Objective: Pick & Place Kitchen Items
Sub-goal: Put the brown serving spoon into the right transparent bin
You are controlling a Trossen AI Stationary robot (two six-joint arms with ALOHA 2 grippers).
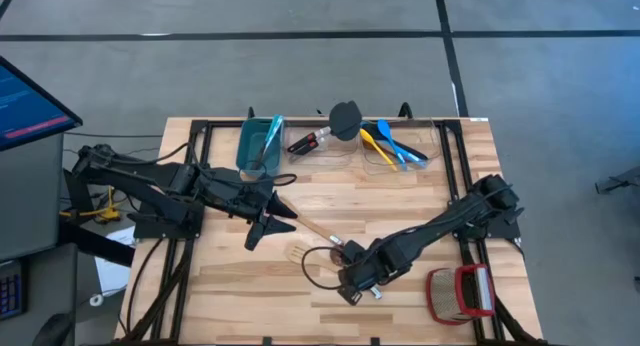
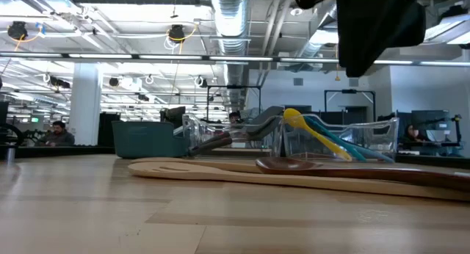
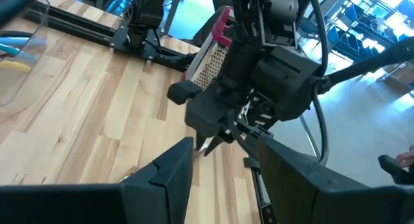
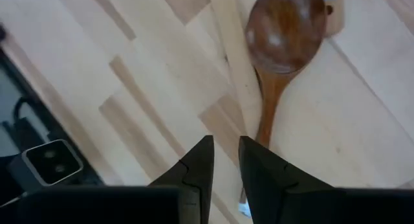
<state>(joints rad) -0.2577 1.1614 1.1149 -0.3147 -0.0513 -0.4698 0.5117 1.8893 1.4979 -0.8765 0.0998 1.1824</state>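
A dark wooden spoon (image 4: 284,36) and a pale wooden utensil (image 4: 229,68) lie flat on the table near its middle, side by side. In the low view the spoon (image 2: 294,164) rests beside the pale utensil (image 2: 191,169). My right gripper (image 4: 224,153) hangs above their handles, pointing steeply down. Only a narrow gap shows between its fingers, and nothing is in it. In the high view the right gripper (image 1: 355,281) is near the front edge. My left gripper (image 1: 272,224) waits open above the table's left half, facing the right arm.
A clear tray (image 1: 395,158) at the far edge holds a black spatula (image 1: 345,118), a yellow spoon (image 1: 375,141) and a blue spoon (image 1: 402,148). A teal bin (image 1: 258,146) stands to its left. A red-and-tan basket (image 1: 460,291) sits at the front right corner.
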